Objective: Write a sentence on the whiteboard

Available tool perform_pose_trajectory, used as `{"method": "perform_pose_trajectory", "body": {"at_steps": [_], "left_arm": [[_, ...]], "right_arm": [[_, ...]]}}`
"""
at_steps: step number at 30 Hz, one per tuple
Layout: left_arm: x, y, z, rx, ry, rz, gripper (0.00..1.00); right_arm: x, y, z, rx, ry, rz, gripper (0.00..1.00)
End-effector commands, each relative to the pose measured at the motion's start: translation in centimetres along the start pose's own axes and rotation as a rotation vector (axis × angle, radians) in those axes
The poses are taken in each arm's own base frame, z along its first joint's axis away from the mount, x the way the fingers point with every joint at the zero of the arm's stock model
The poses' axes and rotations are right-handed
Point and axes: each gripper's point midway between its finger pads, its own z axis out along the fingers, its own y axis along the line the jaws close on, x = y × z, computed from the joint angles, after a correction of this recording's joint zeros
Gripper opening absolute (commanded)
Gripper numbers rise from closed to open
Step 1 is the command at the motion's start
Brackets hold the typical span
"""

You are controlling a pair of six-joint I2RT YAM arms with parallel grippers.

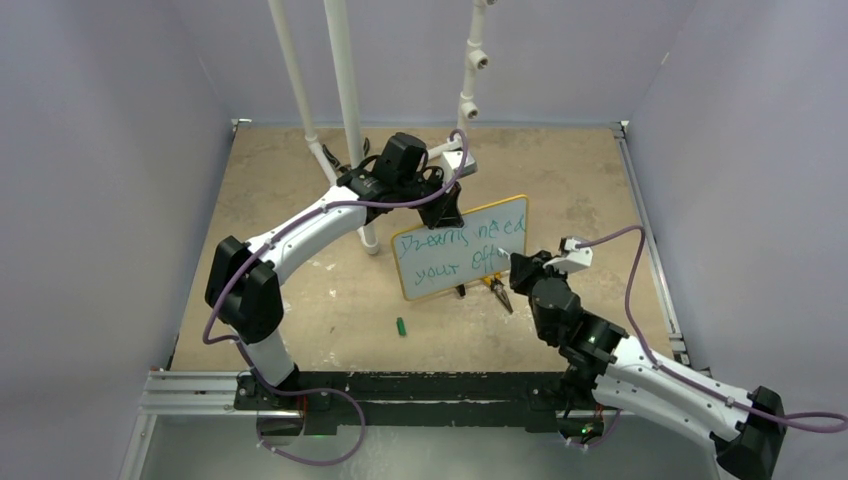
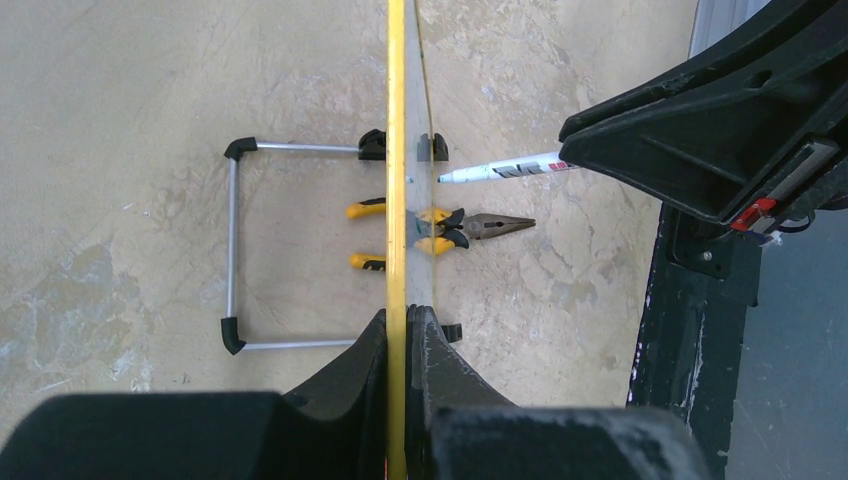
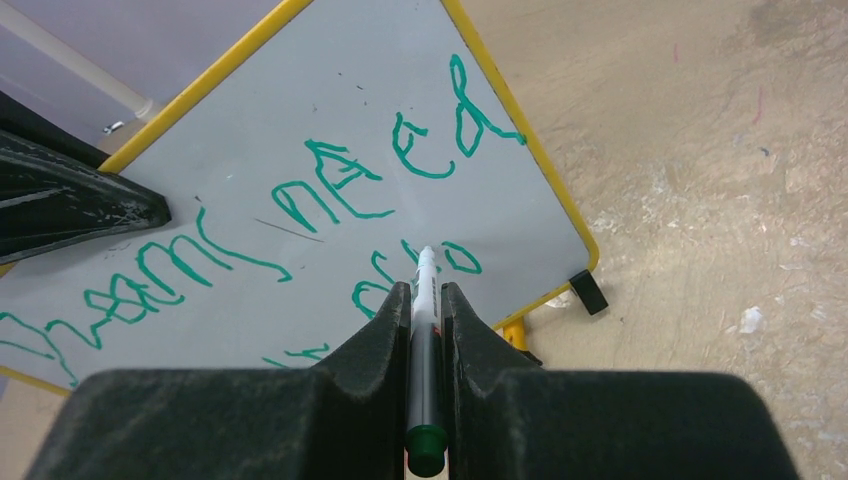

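Green handwritten lettering, the sentence, runs in two lines across the whiteboard, which stands on the table, its top edge clenched by the left gripper while the right gripper grasps a marker whose tip is at the whiteboard's lower line.

A robotics lab cell is indicated: a worn tabletop is enclosed by plain walls, with a metal rail along its near edge.
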Motion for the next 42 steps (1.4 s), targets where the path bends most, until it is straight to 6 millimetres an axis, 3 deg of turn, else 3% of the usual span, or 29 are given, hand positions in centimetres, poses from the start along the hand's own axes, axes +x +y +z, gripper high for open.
{"method": "perform_pose_trajectory", "body": {"at_steps": [1, 7, 19, 28, 36, 42], "left_arm": [[0.4, 0.1, -0.4, -0.016, 0.007, 0.035, 0.00], [0.6, 0.2, -0.3, -0.017, 0.012, 0.034, 0.00], [0.7, 0.1, -0.3, -0.015, 0.014, 0.034, 0.00], [0.7, 0.0, -0.3, -0.008, 0.012, 0.035, 0.00], [0.8, 0.0, -0.2, -0.006, 0.015, 0.034, 0.00], [0.8, 0.0, -0.3, -0.005, 0.015, 0.035, 0.00]], "right_arm": [[-0.8, 0.4, -0.6, -0.030, 0.006, 0.043, 0.00], [-1.6, -0.4, -1.1, -0.029, -0.032, 0.064, 0.00], [-0.9, -1.4, -0.1, 0.008, -0.043, 0.040, 0.00], [-1.3, -1.0, 0.6, -0.002, -0.066, 0.045, 0.00], [-0.3, -0.5, 1.2, -0.002, -0.039, 0.037, 0.00], [0.0, -1.7, 1.4, 0.071, -0.039, 0.045, 0.00]]}}
